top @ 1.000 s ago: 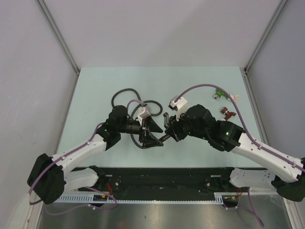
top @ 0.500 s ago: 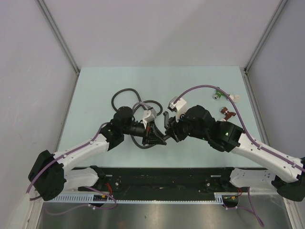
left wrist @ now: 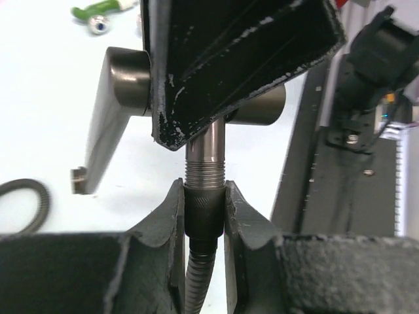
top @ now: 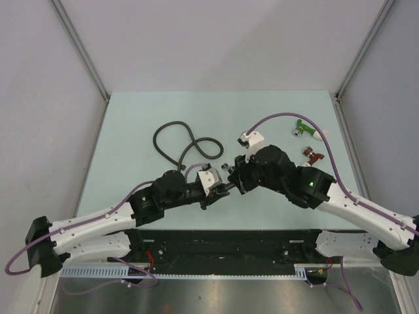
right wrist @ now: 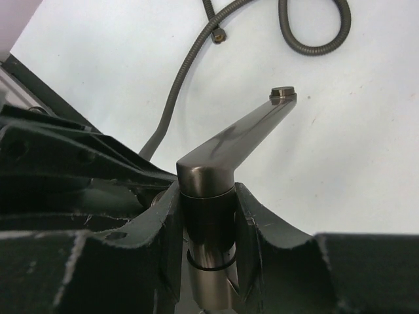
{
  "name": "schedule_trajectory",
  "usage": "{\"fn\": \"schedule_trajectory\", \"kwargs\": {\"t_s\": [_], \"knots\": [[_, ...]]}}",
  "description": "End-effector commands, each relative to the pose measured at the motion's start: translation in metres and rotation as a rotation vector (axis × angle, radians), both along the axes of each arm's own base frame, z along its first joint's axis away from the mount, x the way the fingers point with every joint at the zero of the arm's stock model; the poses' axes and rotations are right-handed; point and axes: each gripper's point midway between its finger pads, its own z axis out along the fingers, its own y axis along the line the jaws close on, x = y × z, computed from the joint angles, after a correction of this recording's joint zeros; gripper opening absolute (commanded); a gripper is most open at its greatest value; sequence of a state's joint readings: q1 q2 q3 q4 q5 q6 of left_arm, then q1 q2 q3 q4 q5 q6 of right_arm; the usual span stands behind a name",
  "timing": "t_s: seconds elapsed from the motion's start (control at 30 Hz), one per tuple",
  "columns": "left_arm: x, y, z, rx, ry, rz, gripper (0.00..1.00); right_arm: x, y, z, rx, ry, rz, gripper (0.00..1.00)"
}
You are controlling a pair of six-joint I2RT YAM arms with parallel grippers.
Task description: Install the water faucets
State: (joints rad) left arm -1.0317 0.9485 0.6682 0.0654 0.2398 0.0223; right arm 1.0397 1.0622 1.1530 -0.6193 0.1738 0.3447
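The dark metal faucet (right wrist: 242, 140) is held above the table, and my right gripper (right wrist: 208, 190) is shut on its round body, with the long arm pointing up and right. In the left wrist view the faucet (left wrist: 118, 111) shows a threaded stub pointing down from under the right fingers (left wrist: 242, 59). My left gripper (left wrist: 204, 190) is shut on the knurled end nut (left wrist: 205, 209) of the grey flexible hose, which meets that stub. In the top view the left gripper (top: 221, 188) and right gripper (top: 234, 175) meet at mid-table, hiding most of the faucet.
The hose (top: 171, 131) lies in a loop at the back left of the pale table (top: 131, 118). A green fitting (top: 302, 129) and a dark-red fitting (top: 313, 156) lie at the right. A black rail (top: 222, 242) runs along the near edge.
My left gripper was open and has shut on the hose's end nut. The left gripper turned almost in place, and the hose still lies in its loop. The right arm kept its grip.
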Motion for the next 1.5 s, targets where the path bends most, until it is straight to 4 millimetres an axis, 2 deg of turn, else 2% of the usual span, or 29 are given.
{"fn": "schedule_trajectory", "kwargs": {"t_s": [0.0,0.1,0.13,0.17,0.2,0.23,0.3,0.33,0.37,0.5,0.67,0.7,0.77,0.8,0.87,0.9,0.97,1.0,1.03,1.07,1.1,1.17,1.2,1.23,1.27,1.3,1.33,1.4,1.47], "knots": [[0.026,0.011,0.045,-0.051,-0.302,0.220,0.00,0.010,0.006,0.019,0.124,0.035,-0.102,0.00],[0.028,0.015,0.046,-0.020,-0.399,0.312,0.00,0.010,0.007,0.020,0.147,0.058,-0.122,0.00],[0.023,0.011,0.040,0.003,-0.419,0.315,0.00,0.010,0.008,0.019,0.148,0.065,-0.123,0.00],[0.030,0.017,0.046,0.016,-0.470,0.384,0.00,0.010,0.009,0.017,0.155,0.077,-0.134,0.00],[0.032,0.018,0.045,0.033,-0.493,0.416,0.00,0.011,0.010,0.017,0.157,0.080,-0.136,0.00],[0.027,0.011,0.044,0.033,-0.516,0.421,0.00,0.011,0.010,0.016,0.157,0.086,-0.139,0.00],[0.034,0.019,0.044,0.088,-0.586,0.509,0.00,0.011,0.011,0.013,0.161,0.102,-0.152,0.00],[0.031,0.013,0.044,0.076,-0.604,0.524,0.00,0.012,0.011,0.012,0.163,0.103,-0.153,0.00],[0.035,0.020,0.045,0.118,-0.650,0.578,0.00,0.013,0.011,0.013,0.167,0.103,-0.159,0.00],[0.035,0.021,0.045,0.154,-0.739,0.658,0.00,0.014,0.008,0.014,0.179,0.103,-0.179,0.00],[0.033,0.013,0.043,0.156,-0.801,0.694,0.00,0.015,0.005,0.019,0.193,0.091,-0.183,0.01],[0.032,0.011,0.041,0.160,-0.801,0.690,0.00,0.014,0.004,0.023,0.205,0.085,-0.176,0.10],[0.031,0.007,0.037,0.159,-0.794,0.669,0.00,0.014,0.001,0.026,0.207,0.069,-0.171,0.21],[0.031,0.006,0.037,0.155,-0.790,0.663,0.00,0.013,-0.002,0.033,0.222,0.055,-0.168,0.31],[0.030,0.005,0.035,0.138,-0.768,0.645,0.00,0.014,-0.007,0.037,0.227,0.040,-0.170,0.42],[0.030,0.005,0.035,0.128,-0.758,0.638,0.00,0.014,-0.009,0.039,0.232,0.036,-0.166,0.52],[0.030,0.006,0.034,0.094,-0.719,0.612,0.00,0.013,-0.015,0.046,0.241,0.013,-0.157,0.63],[0.029,0.009,0.040,0.060,-0.697,0.608,0.00,0.012,-0.016,0.048,0.244,0.007,-0.146,0.70],[0.032,0.013,0.034,0.077,-0.687,0.597,0.00,0.010,-0.020,0.056,0.259,-0.011,-0.142,0.71],[0.029,0.008,0.033,0.031,-0.646,0.555,0.00,0.009,-0.023,0.059,0.256,-0.034,-0.132,0.74],[0.032,0.015,0.038,0.000,-0.626,0.556,0.00,0.009,-0.027,0.062,0.260,-0.048,-0.131,0.79],[0.025,0.011,0.034,-0.050,-0.566,0.472,0.00,0.005,-0.035,0.075,0.276,-0.100,-0.105,0.80],[0.028,0.018,0.043,-0.093,-0.547,0.468,0.00,0.003,-0.038,0.078,0.261,-0.132,-0.080,0.81],[0.027,0.019,0.035,-0.098,-0.506,0.441,0.00,0.001,-0.041,0.080,0.252,-0.154,-0.066,0.81],[0.025,0.021,0.036,-0.116,-0.491,0.419,0.00,-0.004,-0.044,0.084,0.251,-0.178,-0.038,0.83],[0.022,0.024,0.045,-0.164,-0.483,0.372,0.00,-0.005,-0.047,0.083,0.213,-0.215,-0.008,0.84],[0.020,0.025,0.039,-0.166,-0.452,0.346,0.00,-0.006,-0.049,0.083,0.197,-0.232,0.003,0.84],[0.009,0.028,0.051,-0.227,-0.440,0.266,0.00,-0.011,-0.053,0.082,0.163,-0.261,0.046,0.85],[0.006,0.032,0.048,-0.235,-0.416,0.226,0.00,-0.017,-0.054,0.080,0.117,-0.312,0.120,0.86]]}}
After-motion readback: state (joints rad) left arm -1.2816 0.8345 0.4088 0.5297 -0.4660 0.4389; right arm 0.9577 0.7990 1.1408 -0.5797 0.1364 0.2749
